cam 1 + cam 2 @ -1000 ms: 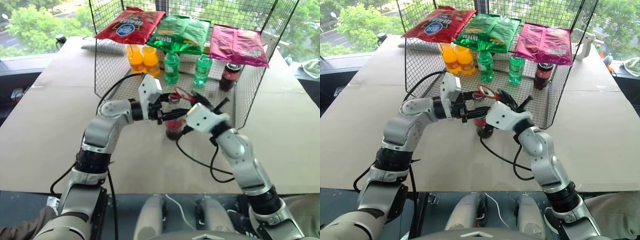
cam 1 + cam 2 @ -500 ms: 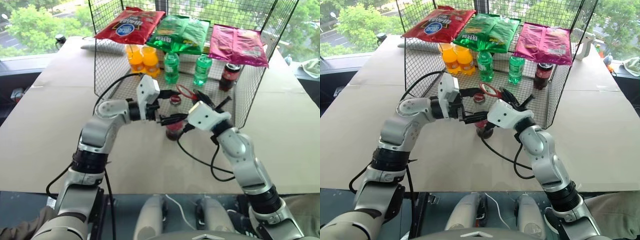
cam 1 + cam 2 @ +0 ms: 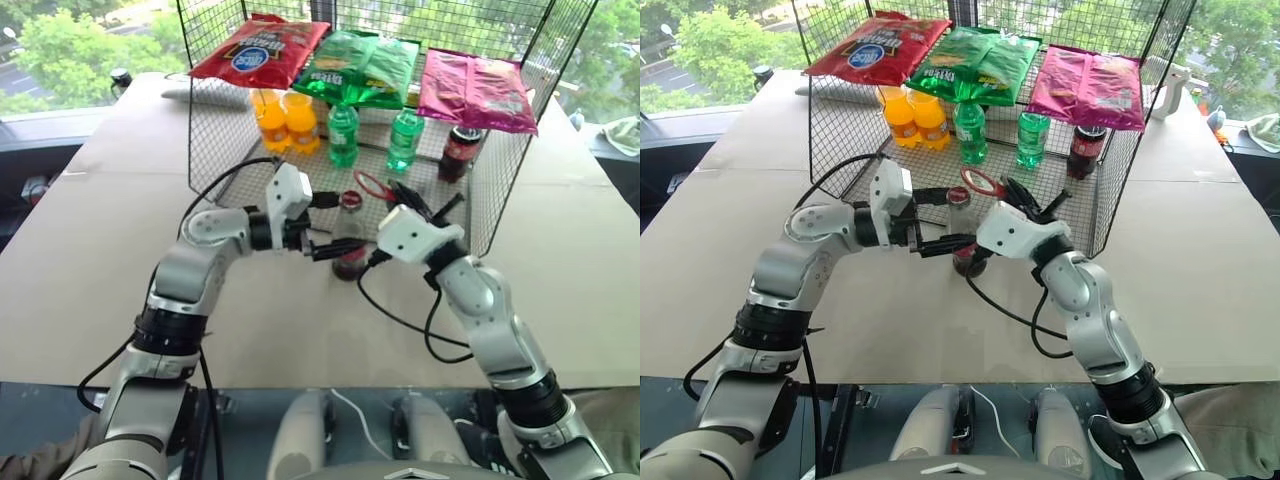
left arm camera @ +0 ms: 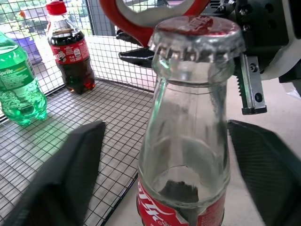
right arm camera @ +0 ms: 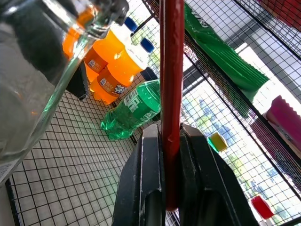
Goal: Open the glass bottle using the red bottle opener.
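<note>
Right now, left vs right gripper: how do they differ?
The left gripper is open, fingers either side of the glass bottle without clamping it; the right gripper is shut on the red bottle opener. Left reaches in from the side; right points forward and holds the opener's handle, with the ring by the cap. Both have black fingers.

The green plastic bottle point(image 4: 19, 94) in the wire basket carries a label reading "Sprite" in white letters; Chinese characters show, turned on their side, on a green bottle point(image 5: 134, 110) seen from the right wrist. The glass bottle point(image 4: 188, 141) bears a red label band with white script cut off at the frame's edge, too partial to read. The labels on the dark bottle with a red cap point(image 4: 70, 54) and the printing on the snack bags point(image 3: 262, 48) cannot be made out.
</note>
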